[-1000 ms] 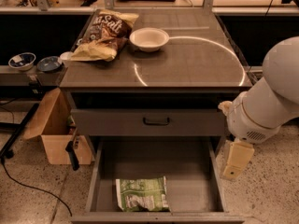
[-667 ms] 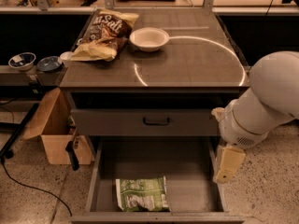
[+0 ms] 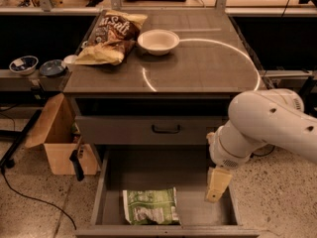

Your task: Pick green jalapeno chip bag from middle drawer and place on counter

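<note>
The green jalapeno chip bag [image 3: 150,206] lies flat on the floor of the open middle drawer [image 3: 193,172], at its front left. My gripper [image 3: 217,184] hangs from the white arm over the drawer's right side, to the right of the bag and apart from it. The counter [image 3: 198,63] is above, with its pale arc mark.
A brown-and-yellow "Salt" bag [image 3: 111,36] and a white bowl [image 3: 158,41] sit at the counter's back left. A closed drawer front with a black handle [image 3: 166,129] is above the open drawer. An open cardboard box [image 3: 59,140] stands on the floor at the left.
The arm and gripper have moved left and lower, from outside the drawer's right edge to over its right side. The bag has not moved.
</note>
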Robot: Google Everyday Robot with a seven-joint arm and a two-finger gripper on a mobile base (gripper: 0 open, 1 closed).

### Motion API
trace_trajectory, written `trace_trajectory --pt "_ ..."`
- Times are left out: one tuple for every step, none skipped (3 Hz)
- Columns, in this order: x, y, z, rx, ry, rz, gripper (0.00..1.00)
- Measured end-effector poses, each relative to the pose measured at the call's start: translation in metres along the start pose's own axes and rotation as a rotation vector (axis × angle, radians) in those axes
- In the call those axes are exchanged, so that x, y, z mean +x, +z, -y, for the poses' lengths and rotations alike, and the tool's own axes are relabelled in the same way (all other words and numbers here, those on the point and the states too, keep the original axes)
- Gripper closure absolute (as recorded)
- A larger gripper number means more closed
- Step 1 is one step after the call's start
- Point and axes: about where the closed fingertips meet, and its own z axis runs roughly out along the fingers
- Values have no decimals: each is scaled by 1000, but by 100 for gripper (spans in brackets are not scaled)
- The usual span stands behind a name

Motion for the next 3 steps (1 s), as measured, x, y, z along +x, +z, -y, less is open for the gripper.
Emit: trace_trajectory --pt "-7 35 -4 -18 0 -9 0" --pt "-14 73 -10 -51 -3 -34 0" --pt "-21 113 -19 -115 7 -76 0"
